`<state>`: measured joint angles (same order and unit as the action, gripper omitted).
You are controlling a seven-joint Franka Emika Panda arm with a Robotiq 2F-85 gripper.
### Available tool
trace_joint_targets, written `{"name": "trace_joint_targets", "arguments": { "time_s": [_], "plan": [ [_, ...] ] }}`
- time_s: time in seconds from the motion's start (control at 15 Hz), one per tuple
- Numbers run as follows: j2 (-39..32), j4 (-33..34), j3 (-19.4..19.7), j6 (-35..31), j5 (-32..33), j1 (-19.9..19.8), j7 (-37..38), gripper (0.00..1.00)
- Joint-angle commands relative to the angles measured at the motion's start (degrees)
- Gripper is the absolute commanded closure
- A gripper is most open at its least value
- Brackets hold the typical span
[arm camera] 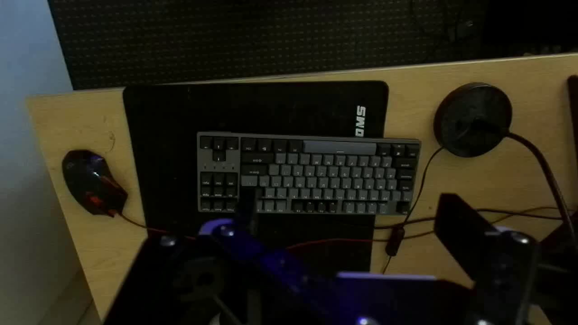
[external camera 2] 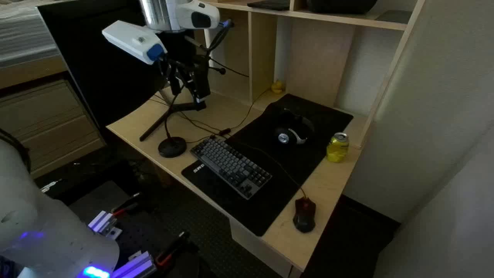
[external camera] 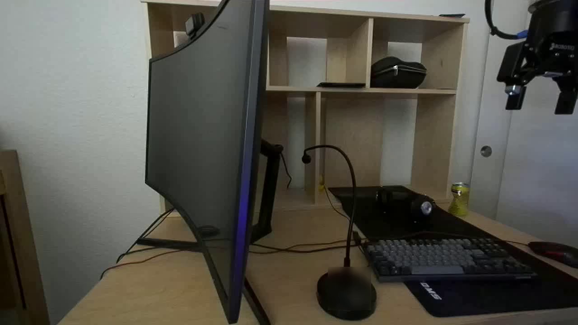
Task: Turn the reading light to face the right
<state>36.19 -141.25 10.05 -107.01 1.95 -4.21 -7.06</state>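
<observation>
The reading light (external camera: 353, 194) stands upright on the desk, with its round black base (external camera: 347, 298) beside the keyboard. In an exterior view its thin neck arches left and its small head (external camera: 306, 158) hangs toward the monitor side. In an exterior view (external camera 2: 166, 123) the gripper partly covers the upper neck; the head (external camera 2: 222, 71) shows beyond it. In the wrist view the base (arm camera: 472, 119) is at upper right; the neck leaves the right edge and the head is out of view. My gripper (external camera: 540, 103) (external camera 2: 189, 92) (arm camera: 348, 203) is open and empty, above desk level, fingers pointing down.
A large curved monitor (external camera: 203, 122) stands left of the light. A keyboard (external camera: 447, 257), black mat (external camera 2: 247, 208), headphones (external camera 2: 293, 131), mouse (external camera 2: 305, 214) and yellow can (external camera 2: 337, 147) are on the desk. A wooden shelf (external camera: 370, 54) stands behind. Cables (arm camera: 415, 221) cross the desk.
</observation>
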Motion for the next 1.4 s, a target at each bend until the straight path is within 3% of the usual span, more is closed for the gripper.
{"name": "trace_joint_targets", "arguments": {
  "time_s": [0.0,0.13,0.2,0.33,0.67,0.73,1.0,1.07,1.2,1.33],
  "plan": [
    [-0.1,0.1,-0.5,0.1,-0.4,-0.7,-0.3,0.0],
    [-0.7,1.4,0.4,4.7,-1.7,0.3,-2.8,0.0],
    [-2.3,9.6,-1.4,12.9,-5.4,3.7,-3.3,0.0],
    [-2.1,14.0,-1.4,17.4,-9.4,5.9,-6.3,0.0],
    [-6.5,32.7,-3.7,28.2,-19.3,12.0,-7.8,0.0],
    [-2.1,25.1,-4.1,23.7,-18.0,9.5,-6.5,0.0],
    [-4.9,31.3,-5.1,26.8,-19.0,10.6,-6.6,0.0],
    [-7.0,34.8,-5.0,35.0,-16.3,10.6,-5.9,0.0],
    [-8.4,37.2,-5.2,41.4,-13.1,10.7,-7.6,0.0],
    [-8.1,37.3,-5.3,42.7,-12.9,10.7,-8.4,0.0]
  ]
}}
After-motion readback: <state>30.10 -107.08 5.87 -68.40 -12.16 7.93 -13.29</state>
